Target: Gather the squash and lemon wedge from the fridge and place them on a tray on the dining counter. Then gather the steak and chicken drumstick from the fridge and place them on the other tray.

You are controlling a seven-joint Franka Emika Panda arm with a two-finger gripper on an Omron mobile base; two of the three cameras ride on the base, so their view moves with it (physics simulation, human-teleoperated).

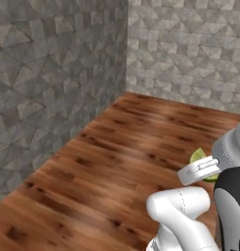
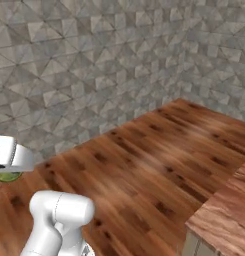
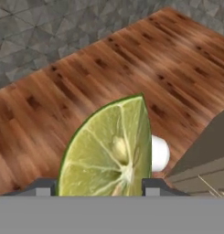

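The lemon wedge point(image 3: 109, 146), yellow-green with its pale cut face towards the camera, sits between the two dark fingertips of my gripper point(image 3: 99, 189) in the hand view. The gripper is shut on it. From the left base view the wedge point(image 1: 198, 157) peeks out behind the white hand point(image 1: 202, 169), held in the air above a wooden floor. In the right base view the wedge point(image 2: 6, 176) hangs under the hand at the left edge. A corner of the dining counter point(image 2: 225, 206) shows at the lower right. The fridge, the squash and both trays are out of view.
Grey stone-tiled walls point(image 1: 58, 73) meet in a corner ahead. A brown wooden floor point(image 2: 144, 160) stretches between the walls and the counter. The arm's white elbow point(image 1: 180, 206) rises in the foreground.
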